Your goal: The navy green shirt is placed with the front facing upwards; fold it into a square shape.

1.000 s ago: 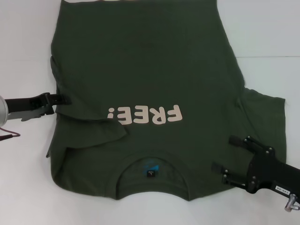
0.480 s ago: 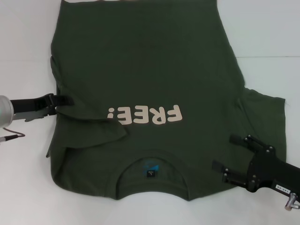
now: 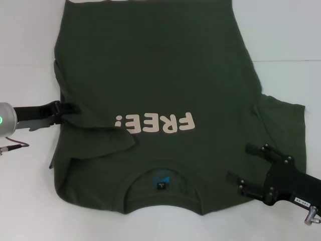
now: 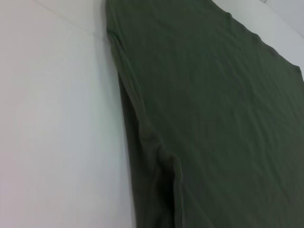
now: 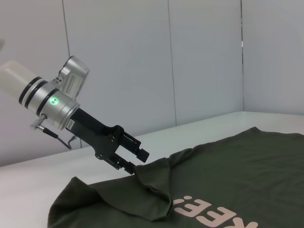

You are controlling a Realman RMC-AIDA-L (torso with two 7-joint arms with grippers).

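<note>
Your left gripper [image 3: 70, 108] moved in slightly, jaws apart at the navy green shirt [image 3: 160, 75] — right gripper [image 3: 244, 168] spread too; lift evenly.

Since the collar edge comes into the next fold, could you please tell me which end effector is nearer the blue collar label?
Right. The right end effector hovers over the shirt's shoulder just beside the blue collar label; the left end effector sits farther off at the navy green shirt folded sleeve edge.
</note>
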